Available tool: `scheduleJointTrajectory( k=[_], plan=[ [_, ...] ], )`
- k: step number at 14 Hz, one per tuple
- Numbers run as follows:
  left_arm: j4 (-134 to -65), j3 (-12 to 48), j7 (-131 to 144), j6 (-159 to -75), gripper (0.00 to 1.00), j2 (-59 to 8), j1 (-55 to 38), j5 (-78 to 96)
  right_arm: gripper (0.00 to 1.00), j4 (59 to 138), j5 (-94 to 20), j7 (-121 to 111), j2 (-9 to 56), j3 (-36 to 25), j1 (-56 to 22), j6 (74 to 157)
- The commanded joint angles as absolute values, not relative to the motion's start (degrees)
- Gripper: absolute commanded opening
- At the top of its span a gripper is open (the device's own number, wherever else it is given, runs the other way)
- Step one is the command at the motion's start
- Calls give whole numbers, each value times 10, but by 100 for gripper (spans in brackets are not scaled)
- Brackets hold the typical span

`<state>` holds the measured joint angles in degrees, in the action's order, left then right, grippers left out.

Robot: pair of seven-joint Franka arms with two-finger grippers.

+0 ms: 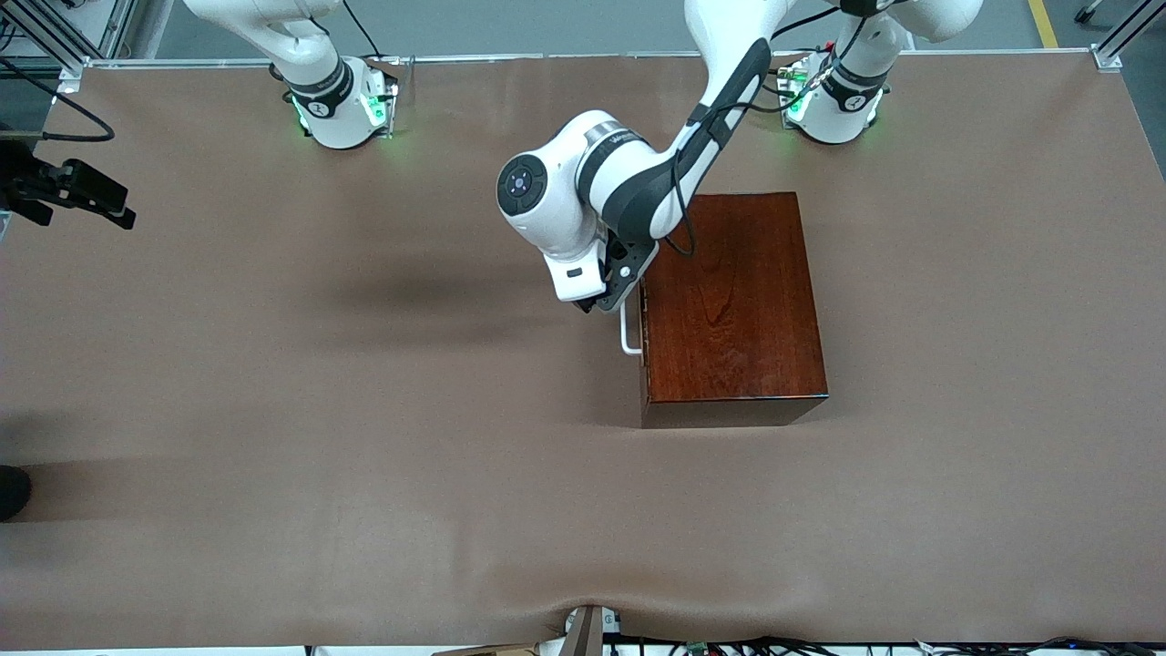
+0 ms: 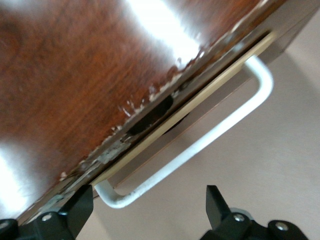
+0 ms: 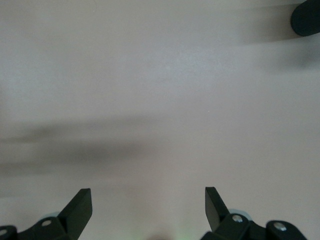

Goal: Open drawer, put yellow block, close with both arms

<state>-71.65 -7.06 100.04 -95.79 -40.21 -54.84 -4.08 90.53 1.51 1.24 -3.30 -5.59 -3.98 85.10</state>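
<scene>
I am working on the last step: moving my left claw away from the shut drawer. My left claw is wide open and holds nothing. It hangs just beside the white handle, and one bent end of the bar is close to one finger. The bar is not between the fingers, so I think I should draw the claw back, away from the handle. Then I leave the drawer shut, with no squeeze or pull (a pull could drag the whole box).

In the front view the handle is at 9 o'clock on the box, and the claw is at about 11 o'clock from the handle. The drawer looks shut, or open only a crack.

I cannot see the yellow block in any picture, so I cannot say where it is.

My right claw waits over the bare brown table, well apart from the box. It is wide open and empty too.
</scene>
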Motion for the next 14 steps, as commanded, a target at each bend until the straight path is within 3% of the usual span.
scheduleJointTrajectory(
  k=[1,14],
  plan=[
    [-725,-74,957,-955,100,-345,-543,-39,100,904,14,20,-31,-52,-35,850],
    [-732,-69,522,-947,100,-232,-287,-33,100,896,13,21,-33,-47,-41,845]
  ],
)
